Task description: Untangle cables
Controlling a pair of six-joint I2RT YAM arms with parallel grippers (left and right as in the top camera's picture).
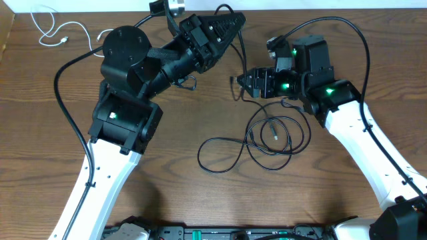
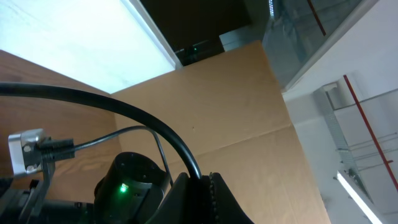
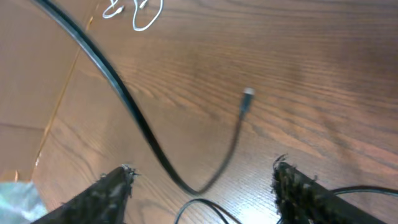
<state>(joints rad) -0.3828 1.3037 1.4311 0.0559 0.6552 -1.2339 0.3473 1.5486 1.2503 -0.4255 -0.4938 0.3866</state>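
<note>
Two black cables lie looped together on the worktop. Just beyond them, the right gripper gapes wide, gripping nothing, with a plug end ahead of it. Farther off, the left gripper is closed; what it holds I cannot tell. The white cable lies in the far-left corner.

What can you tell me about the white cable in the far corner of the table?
The white cable is a short, thin, flexible cord, plastic-looking, with a small plug end. It lies loosely curled in a few loops, flat on the wooden table near its far left corner, apart from the black cables. Nothing holds it.
</note>
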